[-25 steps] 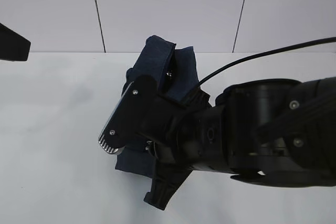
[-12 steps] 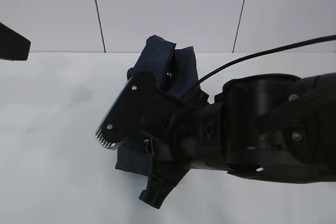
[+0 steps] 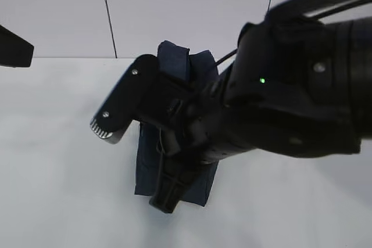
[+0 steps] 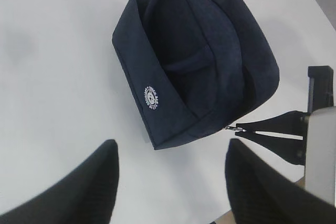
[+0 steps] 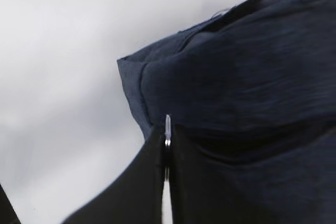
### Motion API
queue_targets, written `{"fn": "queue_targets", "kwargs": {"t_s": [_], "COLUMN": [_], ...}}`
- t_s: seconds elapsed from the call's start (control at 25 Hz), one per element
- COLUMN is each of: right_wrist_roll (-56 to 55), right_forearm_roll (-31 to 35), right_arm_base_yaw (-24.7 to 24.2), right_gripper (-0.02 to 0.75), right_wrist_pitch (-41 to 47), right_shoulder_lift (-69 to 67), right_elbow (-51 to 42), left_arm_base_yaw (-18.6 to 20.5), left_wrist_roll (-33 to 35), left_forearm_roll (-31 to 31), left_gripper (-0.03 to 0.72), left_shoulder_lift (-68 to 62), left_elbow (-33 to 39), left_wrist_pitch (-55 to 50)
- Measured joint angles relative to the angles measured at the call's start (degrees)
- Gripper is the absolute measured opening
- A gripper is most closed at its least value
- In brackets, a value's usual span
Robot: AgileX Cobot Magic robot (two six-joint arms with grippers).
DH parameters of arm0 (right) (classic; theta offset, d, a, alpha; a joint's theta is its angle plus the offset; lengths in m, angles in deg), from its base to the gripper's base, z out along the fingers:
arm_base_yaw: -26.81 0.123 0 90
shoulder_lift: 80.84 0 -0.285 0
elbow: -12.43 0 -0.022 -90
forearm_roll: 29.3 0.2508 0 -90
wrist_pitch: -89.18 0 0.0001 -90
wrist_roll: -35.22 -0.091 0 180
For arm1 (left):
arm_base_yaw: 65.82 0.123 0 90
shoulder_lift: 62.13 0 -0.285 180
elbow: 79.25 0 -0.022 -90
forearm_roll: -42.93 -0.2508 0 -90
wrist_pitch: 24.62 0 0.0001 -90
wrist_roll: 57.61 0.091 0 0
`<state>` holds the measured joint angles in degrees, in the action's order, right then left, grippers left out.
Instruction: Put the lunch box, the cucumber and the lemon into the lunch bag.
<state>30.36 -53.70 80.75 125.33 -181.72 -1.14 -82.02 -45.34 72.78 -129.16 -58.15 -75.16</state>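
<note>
While the right arm fills most of the exterior view, the lunch bag [image 3: 174, 114] shows behind it as a dark navy block standing on the white desk [image 3: 52, 161], well in front of the desk's far edge where it meets the pale panelled wall [image 3: 186, 10].

In the right wrist view the right gripper [image 5: 167, 145] has its two black fingers [image 5: 136, 182] pressed together on a thin silver zipper pull [image 5: 167, 128] at the bag's edge; the jaws are all but closed, with only that sliver of metal between them. The left wrist view shows the same pinch from the side, the slim fingers meeting at the bag's lower right corner with the small metal piece at their tips.

The left gripper [image 4: 170, 179] hangs above the desk with its jaws spread wide, holding nothing. Its two dark fingers [image 4: 79, 187] frame the bottom of the left wrist view, and the bag lies apart from them, beyond their tips.

On the bag's side panel, near one corner, sits a small round white emblem [image 4: 153, 96] with a ring of lettering, too small to read. A fabric strap handle [image 4: 189, 62] runs across the bag's upper face.

Lunch box, cucumber and lemon do not appear in any view.
</note>
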Motion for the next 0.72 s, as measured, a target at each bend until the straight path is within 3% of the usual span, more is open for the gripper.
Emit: {"fn": "queue_targets", "kwargs": {"t_s": [0.44, 0.72], "right_wrist_roll": [15.14, 18.32], "right_forearm_roll": [8.20, 8.54], "right_arm_base_yaw": [0.00, 0.00], "right_gripper": [0.020, 0.020], "right_wrist_pitch": [6.01, 9.64], "right_shoulder_lift": [-3.34, -3.70], "right_elbow": [7.16, 11.03], "left_arm_base_yaw": [0.00, 0.00], "left_wrist_roll": [0.00, 0.00], "left_forearm_roll": [0.00, 0.00], "left_gripper": [0.449, 0.449], "left_shoulder_lift": [0.00, 0.00], "left_elbow": [0.00, 0.00], "left_wrist_pitch": [0.00, -0.10]}}
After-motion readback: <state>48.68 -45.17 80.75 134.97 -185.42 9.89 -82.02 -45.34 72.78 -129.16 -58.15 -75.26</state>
